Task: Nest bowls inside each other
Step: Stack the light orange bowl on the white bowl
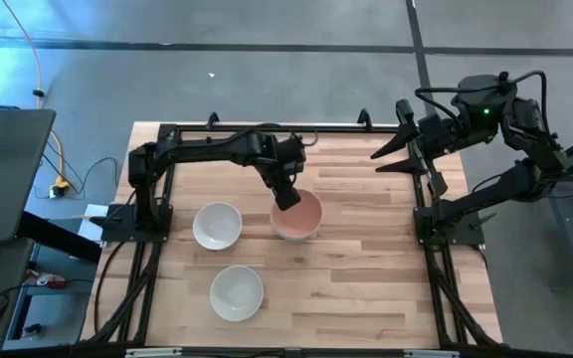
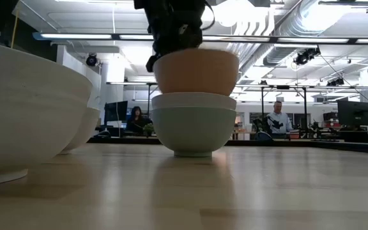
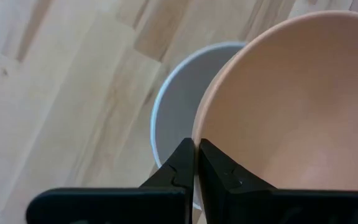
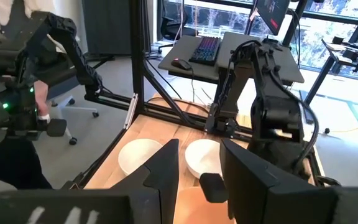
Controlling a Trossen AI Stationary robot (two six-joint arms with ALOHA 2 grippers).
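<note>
A salmon-orange bowl point(image 1: 301, 216) point(image 2: 197, 70) hangs over a stack of two bowls, a white bowl point(image 2: 193, 101) nested in a mint green bowl point(image 2: 193, 131) that stands on its foot on the table. My left gripper point(image 1: 286, 199) point(image 3: 196, 155) is shut on the orange bowl. In the left wrist view the white bowl point(image 3: 179, 93) shows under it, offset to one side. Two more white bowls point(image 1: 217, 226) point(image 1: 237, 293) stand apart on the table's left half. My right gripper point(image 1: 396, 154) point(image 4: 199, 163) is open and raised over the far right corner. My left gripper pinches the orange bowl's rim point(image 3: 199, 134) on its far-left side, one finger inside the bowl and one outside, coming from above and pointing down. The bowl stays upright and roughly level, its bottom at the white bowl's rim; whether they touch I cannot tell.
The wooden table point(image 1: 366, 288) has open room on its right half and near the front edge. In the low view a white bowl point(image 2: 24, 108) looms at the left with a second one point(image 2: 85, 128) behind it. People sit in the room beyond.
</note>
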